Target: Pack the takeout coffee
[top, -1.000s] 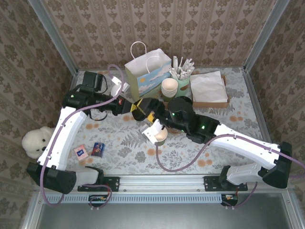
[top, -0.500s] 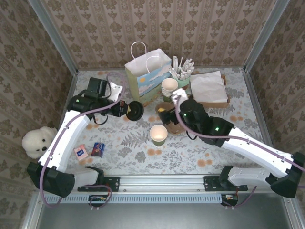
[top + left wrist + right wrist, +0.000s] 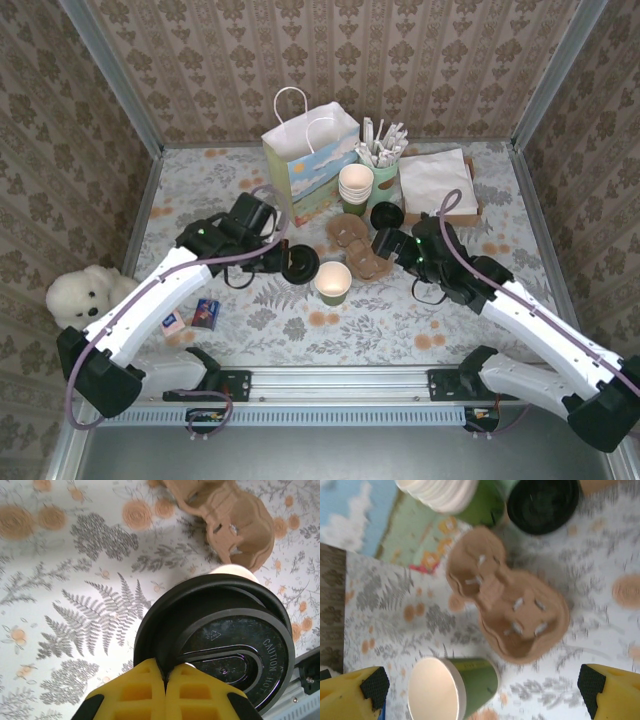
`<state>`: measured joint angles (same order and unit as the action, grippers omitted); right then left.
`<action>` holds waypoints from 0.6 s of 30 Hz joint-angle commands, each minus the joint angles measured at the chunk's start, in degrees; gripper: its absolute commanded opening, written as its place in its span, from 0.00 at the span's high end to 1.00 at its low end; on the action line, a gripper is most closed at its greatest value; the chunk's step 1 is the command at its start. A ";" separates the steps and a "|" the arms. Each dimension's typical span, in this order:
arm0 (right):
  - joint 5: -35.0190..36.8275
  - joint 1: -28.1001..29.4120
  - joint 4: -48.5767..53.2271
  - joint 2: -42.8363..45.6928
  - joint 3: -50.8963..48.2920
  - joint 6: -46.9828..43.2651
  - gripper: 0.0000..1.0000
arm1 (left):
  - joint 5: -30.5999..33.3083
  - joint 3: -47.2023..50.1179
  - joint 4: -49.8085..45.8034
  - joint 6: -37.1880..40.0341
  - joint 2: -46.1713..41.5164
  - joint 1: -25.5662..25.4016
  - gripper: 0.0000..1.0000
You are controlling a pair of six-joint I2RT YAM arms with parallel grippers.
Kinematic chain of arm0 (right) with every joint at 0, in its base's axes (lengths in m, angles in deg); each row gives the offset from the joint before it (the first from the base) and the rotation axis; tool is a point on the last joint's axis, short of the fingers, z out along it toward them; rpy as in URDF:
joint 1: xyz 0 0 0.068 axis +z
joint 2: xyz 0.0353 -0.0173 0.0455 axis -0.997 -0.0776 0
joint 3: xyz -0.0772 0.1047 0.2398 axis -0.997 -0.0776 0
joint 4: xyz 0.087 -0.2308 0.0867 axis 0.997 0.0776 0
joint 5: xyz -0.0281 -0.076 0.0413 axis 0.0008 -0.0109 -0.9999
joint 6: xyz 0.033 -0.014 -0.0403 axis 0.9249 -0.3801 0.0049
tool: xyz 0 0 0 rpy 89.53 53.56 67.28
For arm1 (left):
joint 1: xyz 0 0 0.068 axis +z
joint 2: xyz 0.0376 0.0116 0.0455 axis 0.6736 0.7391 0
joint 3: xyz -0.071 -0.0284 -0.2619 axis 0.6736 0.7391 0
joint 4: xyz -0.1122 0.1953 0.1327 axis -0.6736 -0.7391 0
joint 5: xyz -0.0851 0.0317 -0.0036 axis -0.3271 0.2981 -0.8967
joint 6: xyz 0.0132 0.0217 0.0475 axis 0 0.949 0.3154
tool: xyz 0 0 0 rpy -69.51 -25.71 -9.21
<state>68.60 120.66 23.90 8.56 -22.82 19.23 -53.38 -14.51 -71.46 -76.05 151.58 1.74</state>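
An open paper cup (image 3: pixel 332 283) (image 3: pixel 455 692), green outside and cream inside, stands upright on the floral table. Just behind it lies the brown pulp carrier tray (image 3: pixel 356 246) (image 3: pixel 512 615) (image 3: pixel 227 515). My left gripper (image 3: pixel 283 260) (image 3: pixel 166 672) is shut on the rim of a black plastic lid (image 3: pixel 300 265) (image 3: pixel 225 635), which hangs just left of the cup and partly over its rim in the left wrist view. My right gripper (image 3: pixel 386 243) (image 3: pixel 482 685) stands open to the right of the tray, holding nothing.
At the back stand a green and blue paper bag (image 3: pixel 305 150), a stack of cups (image 3: pixel 355 183), a green cup of white sticks (image 3: pixel 383 150), black lids (image 3: pixel 387 215) and a napkin stack (image 3: pixel 437 185). Small packets (image 3: pixel 190 316) and a teddy bear (image 3: pixel 75 295) lie at the left.
My right gripper has let go of the cup and drawn back to the right, jaws wide. My left arm has swung the black lid down toward the cup.
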 commanded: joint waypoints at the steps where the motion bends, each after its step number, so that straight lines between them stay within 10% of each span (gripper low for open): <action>1: -6.12 -0.12 2.82 -0.92 -1.51 4.68 0.00 | 3.17 0.71 0.97 -5.98 -0.36 -2.18 1.00; 18: -14.40 0.12 -12.16 -3.96 -6.21 2.47 0.00 | 7.73 -1.15 7.88 -3.56 8.51 -8.77 1.00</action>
<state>57.91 120.69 15.57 5.17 -27.48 22.16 -45.99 -14.16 -66.37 -80.96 159.43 -6.50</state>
